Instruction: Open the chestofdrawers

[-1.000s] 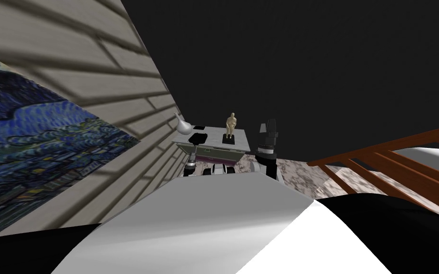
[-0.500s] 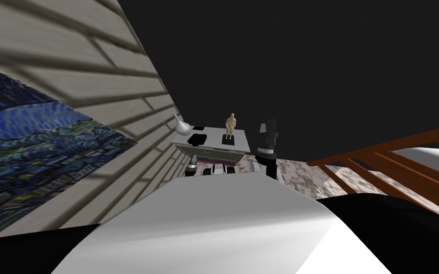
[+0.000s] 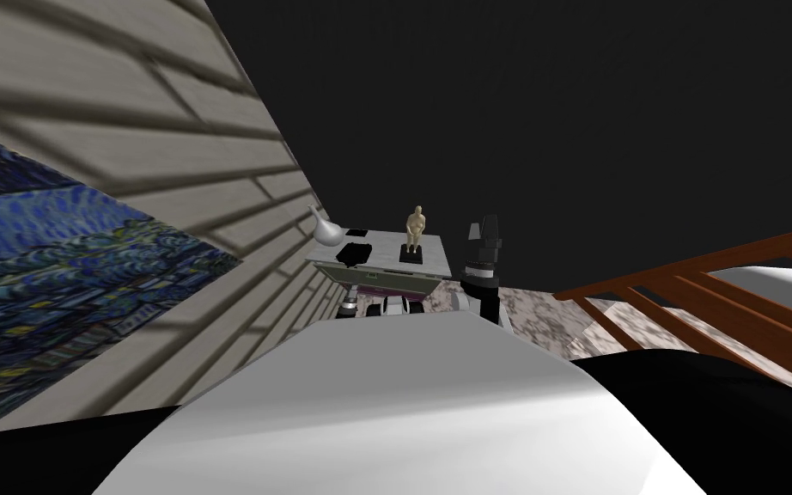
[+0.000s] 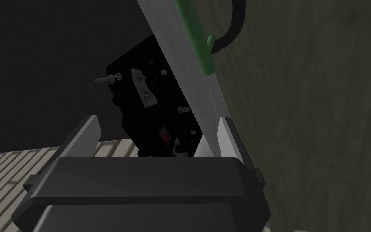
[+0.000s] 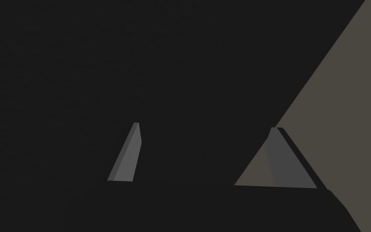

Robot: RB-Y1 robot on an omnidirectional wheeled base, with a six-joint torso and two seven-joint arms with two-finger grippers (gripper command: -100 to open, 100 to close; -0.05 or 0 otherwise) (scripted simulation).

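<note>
Our left claw (image 4: pixel 154 139) has its fingers spread wide by the chest of drawers (image 3: pixel 386 277), near a green handle (image 4: pixel 194 40), maybe touching its board. Our right claw (image 5: pixel 205 159) is spread wide too.

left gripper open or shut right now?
Open. The left gripper shows its fingers spread wide apart; the green handle lies beyond them, ungripped.

Blue swirly painting (image 3: pixel 68 292); beige figurine (image 3: pixel 417 225); pale grey chest top (image 3: pixel 386 247); olive drawer front (image 4: pixel 309 121); green handle (image 4: pixel 192 36).
</note>
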